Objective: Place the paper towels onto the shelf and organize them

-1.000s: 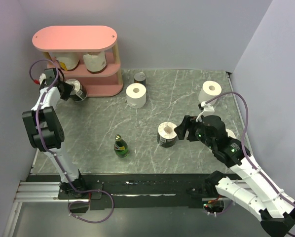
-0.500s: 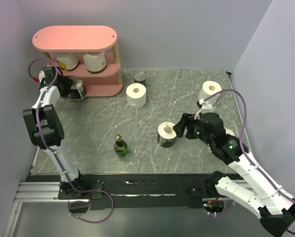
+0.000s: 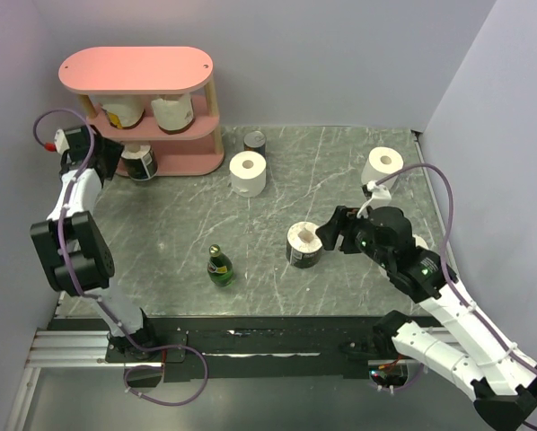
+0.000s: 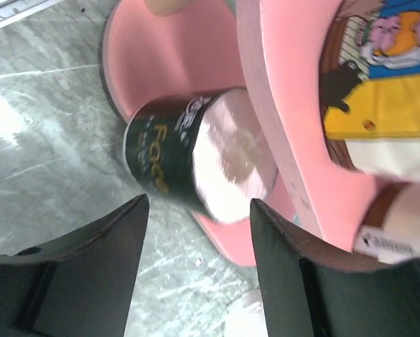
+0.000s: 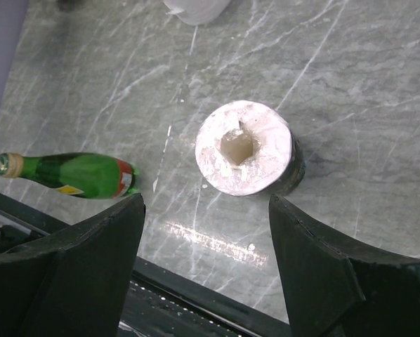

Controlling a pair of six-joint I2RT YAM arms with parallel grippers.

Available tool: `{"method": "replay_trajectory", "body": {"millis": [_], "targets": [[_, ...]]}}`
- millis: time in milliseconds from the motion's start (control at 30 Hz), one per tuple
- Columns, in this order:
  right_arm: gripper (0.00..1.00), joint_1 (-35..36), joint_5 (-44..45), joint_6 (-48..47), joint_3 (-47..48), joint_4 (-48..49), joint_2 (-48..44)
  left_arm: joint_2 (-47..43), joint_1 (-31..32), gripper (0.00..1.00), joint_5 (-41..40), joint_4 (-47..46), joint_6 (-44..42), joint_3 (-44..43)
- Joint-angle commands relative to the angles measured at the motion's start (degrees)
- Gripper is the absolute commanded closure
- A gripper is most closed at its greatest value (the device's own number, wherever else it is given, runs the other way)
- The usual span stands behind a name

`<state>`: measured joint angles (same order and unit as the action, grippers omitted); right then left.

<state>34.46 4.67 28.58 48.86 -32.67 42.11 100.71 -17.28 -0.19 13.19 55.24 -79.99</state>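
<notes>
The pink shelf (image 3: 136, 69) stands at the back left, with two paper towels (image 3: 172, 109) on its middle board. A dark-wrapped roll (image 3: 141, 162) (image 4: 196, 165) rests at the left end of the bottom board (image 4: 150, 49). My left gripper (image 3: 109, 160) (image 4: 199, 210) is open just left of it, not touching. Another dark-wrapped roll (image 3: 303, 244) (image 5: 244, 147) stands upright mid-table. My right gripper (image 3: 328, 232) (image 5: 206, 200) is open beside it, jaws wide and apart from the roll. White rolls stand at centre back (image 3: 248, 172) and far right (image 3: 382, 165).
A green bottle (image 3: 219, 267) (image 5: 69, 174) stands near the front centre. A small tin can (image 3: 255, 141) stands just right of the shelf. A further roll (image 3: 420, 242) is partly hidden behind my right arm. Grey walls close in the table.
My left gripper opened, let go of the dark-wrapped roll at the shelf's bottom board and drew back to the left. My right gripper stayed beside the mid-table roll.
</notes>
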Motion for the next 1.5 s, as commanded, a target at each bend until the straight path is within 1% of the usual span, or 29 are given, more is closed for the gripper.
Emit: {"method": "replay_trajectory", "body": {"millis": [0, 67, 100, 167, 200, 267, 300, 367, 400, 433, 533, 633, 833, 867, 1000, 1467], "targets": [[0.21, -0.3, -1.2, 1.0, 1.6, 1.2, -2.5, -5.0, -1.0, 0.35, 1.9, -3.5, 0.3, 4.0], [0.21, -0.2, -1.9, 1.2, 1.2, 1.1, -3.0, -5.2, -1.2, 0.42, 2.0, -2.9, 0.5, 4.7], [0.21, -0.2, -2.0, 1.3, 1.1, 1.0, -3.2, -5.3, -1.2, 0.49, 2.2, -3.3, 0.7, 6.1], [0.21, -0.3, -2.4, 1.4, 0.9, 1.0, -3.9, -5.4, -1.2, 0.56, 2.7, -5.4, 1.5, 8.0], [0.21, -0.2, -2.5, 1.5, 0.9, 1.0, -4.0, -5.3, -1.2, 0.62, 3.1, -6.1, 2.0, 9.7], [0.21, -0.2, -2.8, 1.3, 0.8, 1.0, -4.7, -4.7, -1.2, 0.70, 3.9, -7.6, 3.0, 11.1], [0.21, -0.2, -2.8, 1.2, 0.8, 1.1, -4.8, -4.4, -1.2, 0.76, 4.7, -8.5, 3.3, 11.6], [0.21, -0.2, -2.8, 1.0, 1.0, 1.0, -5.1, -2.6, -1.2, 0.81, 5.4, -8.7, 4.4, 11.6], [0.21, -0.2, -2.6, 1.0, 1.0, 1.1, -5.1, -2.0, -1.2, 0.85, 5.8, -8.4, 4.9, 11.3], [0.21, -0.3, -2.6, 0.9, 1.0, 1.2, -5.2, -1.4, -1.2, 0.86, 6.1, -8.4, 5.5, 11.0], [0.21, -0.2, -2.5, 0.7, 0.8, 1.6, -5.1, 0.4, -1.2, 0.88, 7.5, -10.7, 6.7, 10.9], [0.20, -0.2, -2.6, 0.5, 0.9, 2.2, -4.6, 1.9, -1.2, 0.87, 8.3, -12.4, 7.5, 10.4], [0.20, -0.2, -2.4, -0.2, 1.9, 3.4, -2.5, 5.1, -1.1, 0.87, 8.8, -13.6, 9.5, 8.4], [0.20, -0.2, -2.3, -0.3, 1.9, 3.6, -2.2, 5.2, -1.1, 0.87, 8.8, -15.8, 9.9, 8.6], [0.20, -0.3, -2.3, -0.8, 2.2, 4.2, -1.1, 5.6, -1.1, 0.86, 8.4, -19.2, 11.3, 9.1], [0.20, -0.2, -2.8, -1.1, 2.1, 5.9, 1.9, 11.4, -0.9, 0.84, 6.9, -25.4, 15.3, 4.1]]}}
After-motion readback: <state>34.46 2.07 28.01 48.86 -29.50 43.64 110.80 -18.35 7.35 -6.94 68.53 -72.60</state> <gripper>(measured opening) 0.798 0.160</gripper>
